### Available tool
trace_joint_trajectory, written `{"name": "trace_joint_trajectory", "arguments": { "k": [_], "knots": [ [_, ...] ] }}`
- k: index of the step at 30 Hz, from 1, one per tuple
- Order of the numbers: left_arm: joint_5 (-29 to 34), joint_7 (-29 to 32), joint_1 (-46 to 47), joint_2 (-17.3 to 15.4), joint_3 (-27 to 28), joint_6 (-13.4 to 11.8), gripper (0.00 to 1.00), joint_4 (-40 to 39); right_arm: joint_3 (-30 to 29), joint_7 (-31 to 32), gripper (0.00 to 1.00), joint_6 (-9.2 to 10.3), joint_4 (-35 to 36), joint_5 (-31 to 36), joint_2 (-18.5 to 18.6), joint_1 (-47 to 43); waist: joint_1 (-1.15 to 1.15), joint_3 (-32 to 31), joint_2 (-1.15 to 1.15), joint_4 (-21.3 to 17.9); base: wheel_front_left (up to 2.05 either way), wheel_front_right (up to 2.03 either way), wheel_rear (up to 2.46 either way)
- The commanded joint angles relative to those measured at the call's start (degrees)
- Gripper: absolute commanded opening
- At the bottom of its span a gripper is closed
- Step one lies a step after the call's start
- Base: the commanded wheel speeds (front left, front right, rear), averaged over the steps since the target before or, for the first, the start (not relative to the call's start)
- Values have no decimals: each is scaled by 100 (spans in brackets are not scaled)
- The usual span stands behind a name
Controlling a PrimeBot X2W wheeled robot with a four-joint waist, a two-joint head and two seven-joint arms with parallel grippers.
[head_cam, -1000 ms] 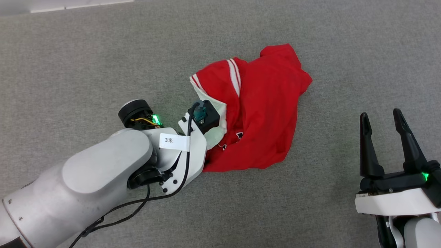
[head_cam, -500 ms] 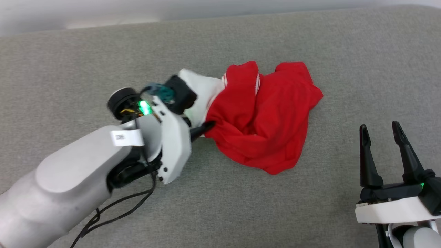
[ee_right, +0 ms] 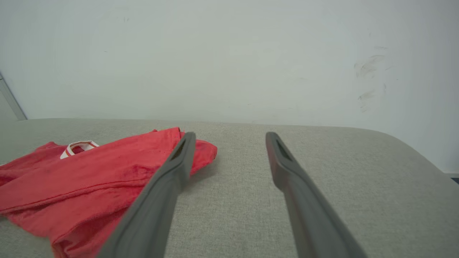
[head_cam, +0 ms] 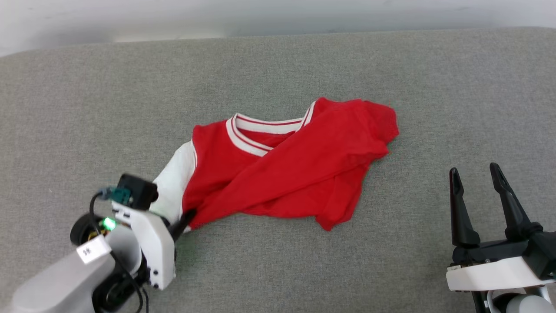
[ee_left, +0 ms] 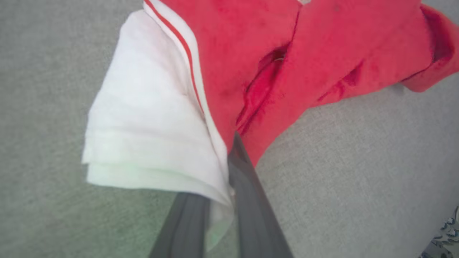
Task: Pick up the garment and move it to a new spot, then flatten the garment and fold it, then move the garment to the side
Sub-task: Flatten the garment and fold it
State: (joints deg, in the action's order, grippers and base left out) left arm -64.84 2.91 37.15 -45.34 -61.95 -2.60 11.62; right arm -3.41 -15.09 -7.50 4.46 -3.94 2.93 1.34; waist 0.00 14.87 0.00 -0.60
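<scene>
The left pincer [head_cam: 187,216] is pinched shut on the soft red jersey T-shirt with white sleeves [head_cam: 295,174], which lies just ahead of its tips. It is probably light and limp, best held at seams. The right pincer [head_cam: 474,170] gapes empty.

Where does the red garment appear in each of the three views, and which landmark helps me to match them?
Head view: the garment lies in the middle, its white sleeve end in the left claw.
Left wrist view: the garment covers the upper half, above the left claw.
Right wrist view: the garment lies at lower left.
Shared landmark: the striped collar, in head and right wrist views.
</scene>
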Motion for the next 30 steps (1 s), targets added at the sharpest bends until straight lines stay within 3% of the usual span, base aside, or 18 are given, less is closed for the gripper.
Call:
{"name": "trace_joint_trajectory", "arguments": {
  "k": [1, 9, 10, 11, 17, 23, 26, 30],
  "knots": [
    [-97, -33, -237, -25, -40, -56, 0, 29, -4, -12, 100, 2, -17, 43, -9, -38, 0, -4, 0, -3, 0, 0, 0],
    [-213, -87, -647, -46, -151, -130, 0, 118, -36, -12, 100, 2, -84, 60, -9, -134, 0, -162, 0, 17, 0, 0, 0],
    [-207, -149, -657, -75, -119, -182, 18, 102, -39, -12, 100, 2, -92, 54, -9, -136, 0, -199, 0, 19, 0, 0, 0],
    [-129, -283, -644, -111, -62, -265, 100, 79, -49, -12, 100, 2, -96, 48, -9, -144, 0, -241, 0, 23, 0, 0, 0],
    [119, -997, -745, -309, 239, -879, 100, -298, -143, -12, 100, 2, -77, 38, -9, -262, 0, -505, 0, 84, 0, 0, 0],
    [498, -1688, -956, -493, 664, -1808, 100, -842, -298, -12, 100, 2, 116, 206, -9, -157, 0, -697, 0, 181, 0, 0, 0],
    [704, -1805, -1177, -330, 1110, -2201, 100, -1050, -359, -12, 100, 3, 319, 416, -9, 82, 0, -710, 0, 215, 0, 0, 0],
    [1578, -1819, -1658, 99, 1979, -2664, 100, -1351, -356, -12, 100, 3, 597, 658, 196, 632, 0, -654, 0, 236, 0, 0, 0]
  ]
}}
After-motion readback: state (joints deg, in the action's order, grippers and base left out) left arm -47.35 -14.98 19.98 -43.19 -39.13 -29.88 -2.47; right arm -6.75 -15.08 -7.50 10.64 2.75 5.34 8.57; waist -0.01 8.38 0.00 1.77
